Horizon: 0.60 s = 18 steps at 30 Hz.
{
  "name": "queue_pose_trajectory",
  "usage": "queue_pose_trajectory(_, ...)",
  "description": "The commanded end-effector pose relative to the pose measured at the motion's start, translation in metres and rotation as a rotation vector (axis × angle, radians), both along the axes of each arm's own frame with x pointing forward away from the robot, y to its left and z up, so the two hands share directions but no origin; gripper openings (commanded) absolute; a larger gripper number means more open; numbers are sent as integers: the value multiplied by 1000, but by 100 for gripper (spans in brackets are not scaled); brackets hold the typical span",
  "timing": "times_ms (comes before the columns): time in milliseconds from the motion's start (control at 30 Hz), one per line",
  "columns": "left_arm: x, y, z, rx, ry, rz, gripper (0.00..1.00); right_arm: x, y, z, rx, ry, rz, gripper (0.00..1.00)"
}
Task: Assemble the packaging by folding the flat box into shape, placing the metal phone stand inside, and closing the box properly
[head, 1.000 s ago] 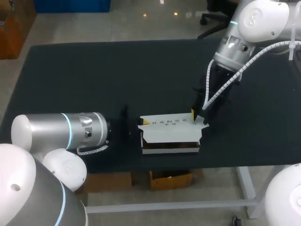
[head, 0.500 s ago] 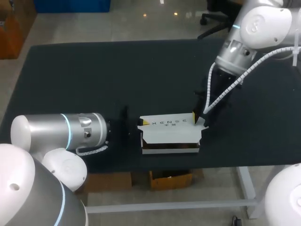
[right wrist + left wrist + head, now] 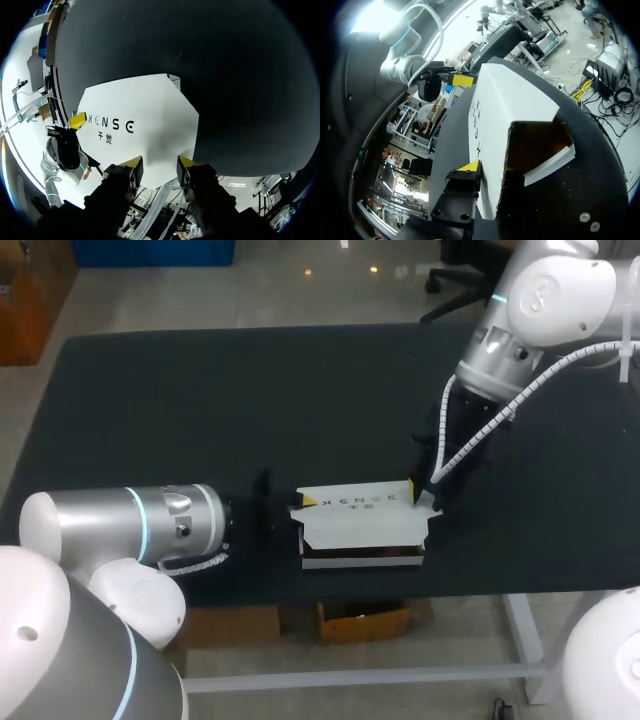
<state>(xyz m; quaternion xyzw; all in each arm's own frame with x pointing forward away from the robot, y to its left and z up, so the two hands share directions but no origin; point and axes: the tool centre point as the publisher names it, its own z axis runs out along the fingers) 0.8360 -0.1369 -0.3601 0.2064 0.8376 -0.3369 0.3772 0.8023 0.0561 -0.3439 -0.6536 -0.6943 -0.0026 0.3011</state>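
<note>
A white box [image 3: 362, 523] lies near the table's front edge, its printed lid on top and its front side showing a dark gap. My left gripper [image 3: 306, 501] is at the box's left end. In the left wrist view the box [image 3: 505, 115] lies ahead of it, the brown inside of its open end showing at that end. My right gripper [image 3: 418, 491] hangs over the box's right end. In the right wrist view it [image 3: 158, 161] is open, both yellow tips over the edge of the white lid [image 3: 140, 125].
The black table [image 3: 200, 400] stretches wide behind and to both sides of the box. Its front edge runs just below the box. My left arm's silver forearm [image 3: 140, 525] lies low along the front left.
My right arm has hardly moved. My left forearm has slid slightly to the left, and the box has stayed in place.
</note>
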Motion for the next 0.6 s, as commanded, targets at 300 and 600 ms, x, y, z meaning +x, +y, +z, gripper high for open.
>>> queue_pose_trajectory(300,-11,10,-1,-33,-32,10,28,-3,0,-6,8,4,-4,41)
queue_pose_trajectory(600,-18,20,5,-42,-45,28,27,-3,1,-6,9,4,-4,40)
